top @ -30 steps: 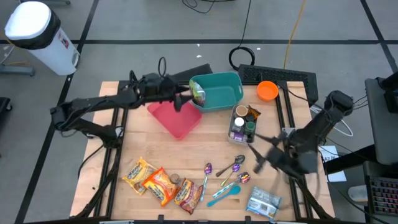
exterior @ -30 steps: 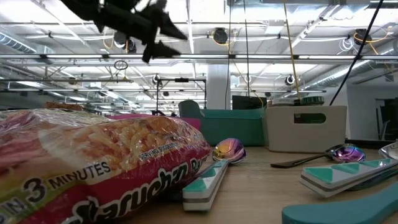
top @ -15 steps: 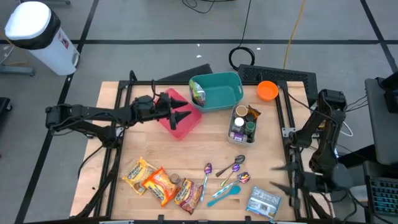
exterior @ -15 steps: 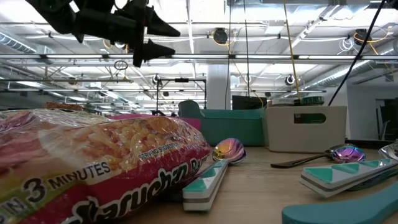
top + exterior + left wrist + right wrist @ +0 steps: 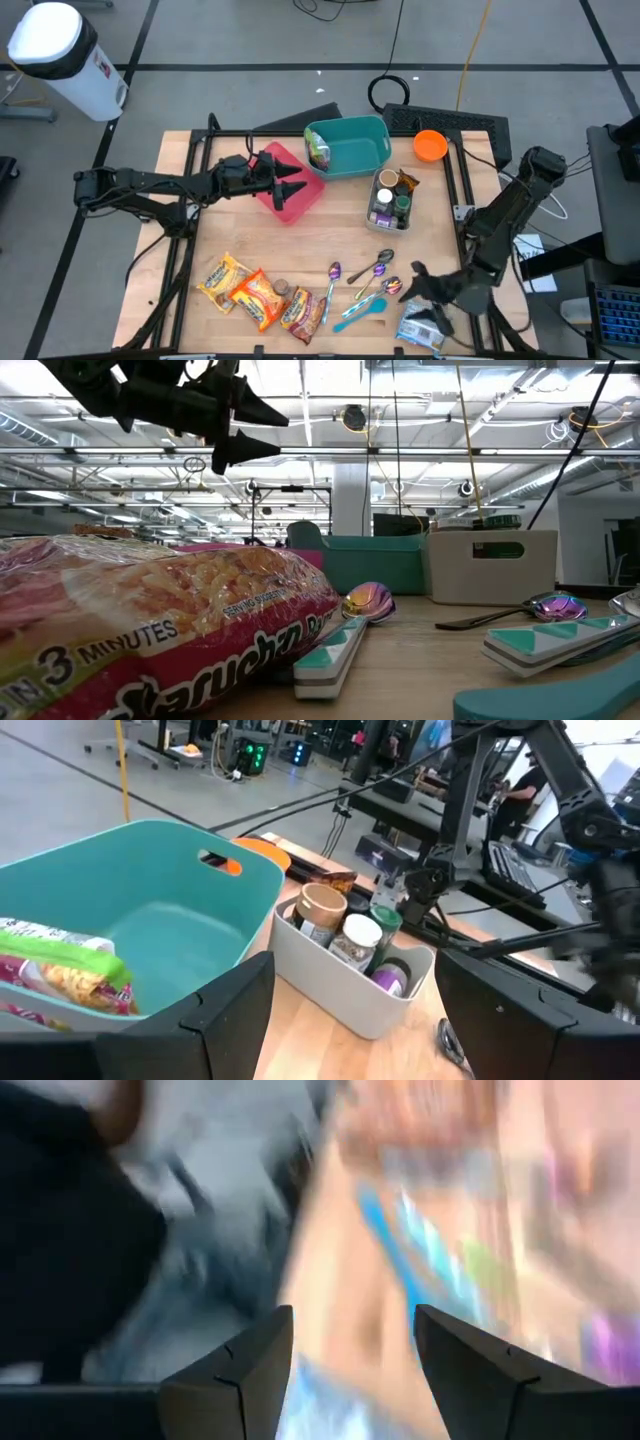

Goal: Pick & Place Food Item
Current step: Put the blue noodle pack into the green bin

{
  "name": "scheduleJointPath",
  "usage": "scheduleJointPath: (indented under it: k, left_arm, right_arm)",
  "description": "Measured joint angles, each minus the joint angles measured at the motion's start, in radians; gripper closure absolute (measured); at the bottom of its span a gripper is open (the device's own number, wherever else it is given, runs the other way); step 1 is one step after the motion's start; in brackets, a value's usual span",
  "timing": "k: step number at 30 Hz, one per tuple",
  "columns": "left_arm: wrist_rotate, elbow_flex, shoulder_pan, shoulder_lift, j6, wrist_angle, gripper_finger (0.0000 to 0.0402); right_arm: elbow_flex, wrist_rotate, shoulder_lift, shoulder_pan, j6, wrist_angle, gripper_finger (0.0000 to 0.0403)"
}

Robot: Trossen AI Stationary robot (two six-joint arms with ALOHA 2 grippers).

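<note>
Left gripper: over the pink tray, fingers apart, empty.
Right gripper: coming down over the silver packet; fingers apart, nothing between them; its wrist view blurred.
Food item: in the teal bin, partly hidden by its wall.
Noodle packets: worktop's front edge.
</note>
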Motion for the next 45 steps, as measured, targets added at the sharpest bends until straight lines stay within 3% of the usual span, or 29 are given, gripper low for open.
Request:
scheduleJointPath:
  k: [3, 6, 13, 20, 26, 31, 40, 45]
  left_arm:
    - [0.0, 0.0, 0.0, 0.0, 0.0, -0.016, 0.0117]
    - [0.0, 0.0, 0.0, 0.0, 0.0, -0.021, 0.0117]
    - [0.0, 0.0, 0.0, 0.0, 0.002, -0.043, 0.0117]
    - [0.0, 0.0, 0.0, 0.0, 0.001, -0.045, 0.0117]
    - [-0.001, 0.0, 0.0, 0.0, 0.0, -0.045, 0.0117]
    - [-0.001, 0.001, 0.0, 0.0, 0.0, -0.045, 0.0117]
    - [-0.01, 0.001, 0.0, 0.0, -0.002, -0.071, 0.0117]
    - [-0.01, 0.001, 0.0, 0.001, -0.004, -0.071, 0.0117]
  right_arm:
    - [0.0, -0.098, 0.0, -0.017, 0.213, -0.217, 0.0202]
    - [0.0, -0.098, 0.0, -0.014, 0.341, -0.32, 0.0203]
    - [-0.036, -0.102, 0.083, -0.003, 0.346, -0.198, 0.0203]
    - [-0.037, -0.227, 0.236, -0.03, 0.338, -0.119, 0.0203]
    - [-0.035, -0.302, 0.274, -0.057, 0.38, -0.125, 0.0209]
    - [-0.035, -0.304, 0.275, -0.064, 0.373, -0.135, 0.0254]
    - [-0.036, -0.329, 0.276, -0.085, 0.38, -0.139, 0.0386]
    - [-0.038, -0.365, 0.246, -0.103, 0.359, -0.148, 0.0397]
